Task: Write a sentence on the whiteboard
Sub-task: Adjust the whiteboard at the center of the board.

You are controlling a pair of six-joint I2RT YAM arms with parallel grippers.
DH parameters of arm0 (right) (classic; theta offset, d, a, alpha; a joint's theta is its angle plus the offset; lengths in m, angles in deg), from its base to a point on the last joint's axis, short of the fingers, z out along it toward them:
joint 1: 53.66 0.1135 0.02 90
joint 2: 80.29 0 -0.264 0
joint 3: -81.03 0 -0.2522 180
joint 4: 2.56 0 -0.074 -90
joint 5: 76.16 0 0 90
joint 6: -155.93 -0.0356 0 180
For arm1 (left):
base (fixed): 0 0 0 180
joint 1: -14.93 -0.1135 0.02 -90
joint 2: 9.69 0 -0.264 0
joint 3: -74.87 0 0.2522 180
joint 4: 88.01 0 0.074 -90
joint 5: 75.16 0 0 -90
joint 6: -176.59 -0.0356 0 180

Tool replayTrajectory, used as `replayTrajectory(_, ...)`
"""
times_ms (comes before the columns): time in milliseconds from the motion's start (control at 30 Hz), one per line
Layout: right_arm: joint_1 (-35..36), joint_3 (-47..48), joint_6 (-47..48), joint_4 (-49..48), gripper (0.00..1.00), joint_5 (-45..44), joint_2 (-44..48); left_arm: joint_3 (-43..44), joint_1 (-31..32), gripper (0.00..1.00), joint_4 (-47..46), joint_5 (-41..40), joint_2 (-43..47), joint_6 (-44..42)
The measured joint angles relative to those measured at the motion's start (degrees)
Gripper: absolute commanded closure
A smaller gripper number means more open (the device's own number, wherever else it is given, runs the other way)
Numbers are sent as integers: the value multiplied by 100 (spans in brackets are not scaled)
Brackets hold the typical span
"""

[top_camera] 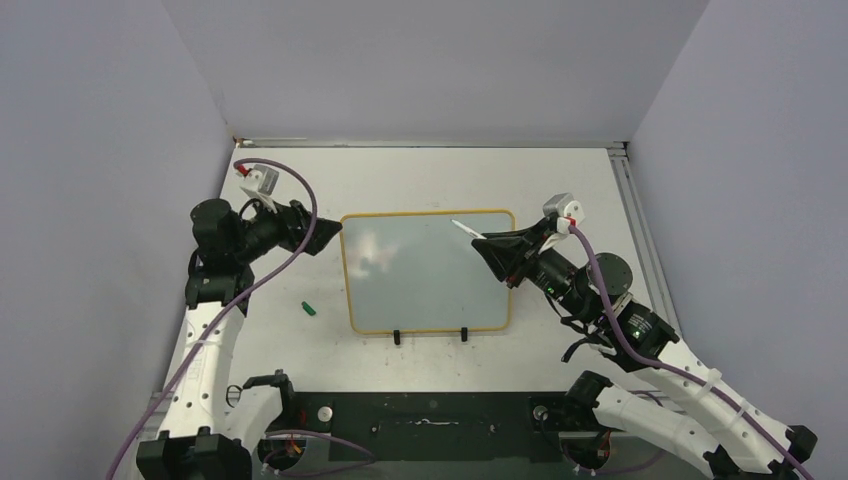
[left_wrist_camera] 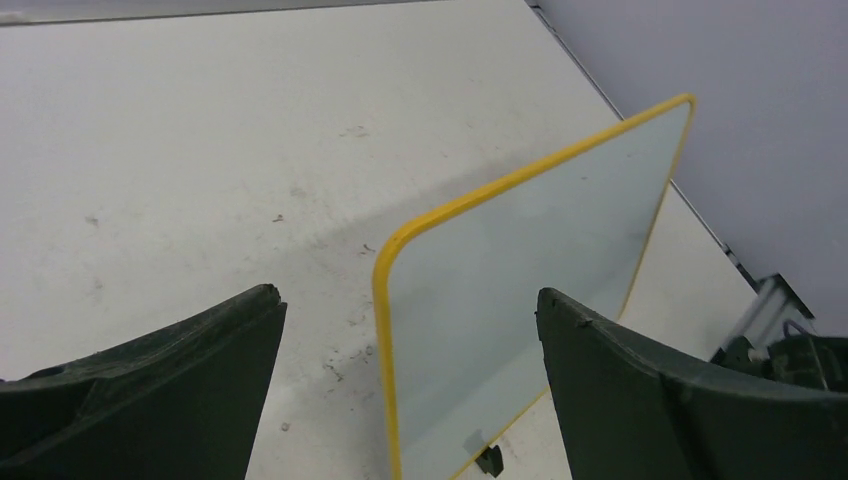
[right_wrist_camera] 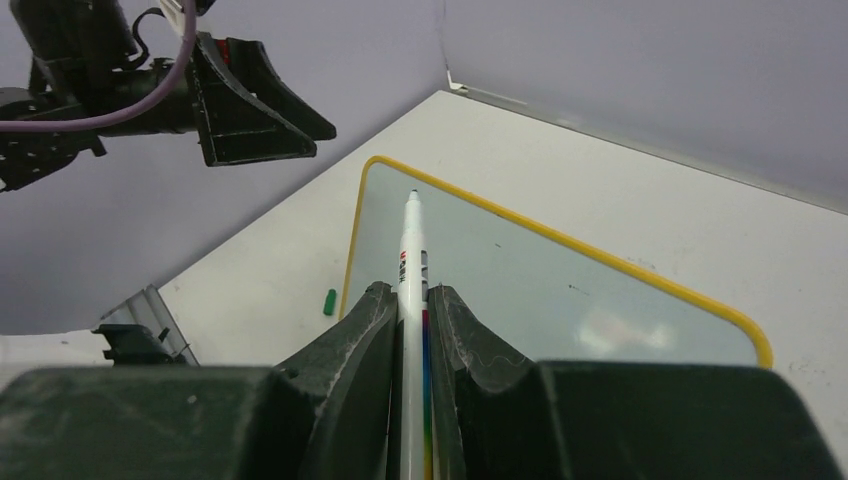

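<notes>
The whiteboard [top_camera: 420, 285] lies flat on the table [top_camera: 290, 350]. The right gripper [right_wrist_camera: 410, 300] clamps a white marker [right_wrist_camera: 411, 235] over its far right part; the left gripper [left_wrist_camera: 408, 310] is open by its far left corner

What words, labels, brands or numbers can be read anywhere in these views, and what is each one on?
No text here is legible.
marker, held in the right gripper: small red print on the white barrel, too blurred to read.
whiteboard: blank, no lettering on it.
</notes>
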Motion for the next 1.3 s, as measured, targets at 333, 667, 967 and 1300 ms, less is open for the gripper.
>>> replayTrajectory(333, 33, -81, -302, -284, 95, 153, -4, -647, 7, 29, -1038, 1362, -1067, 219)
replayTrajectory(667, 39, -101, -385, -387, 95, 262, -79, -859, 22, 80, -2227, 1974, -1676, 879)
replayTrajectory(967, 39, -114, -358, -382, 95, 271, -44, -1128, 278, 100, -2494, 2208, -1460, 1078)
replayTrajectory(1300, 55, -136, -293, -378, 95, 269, -17, -1353, 793, 100, -1786, 1558, -472, 597)
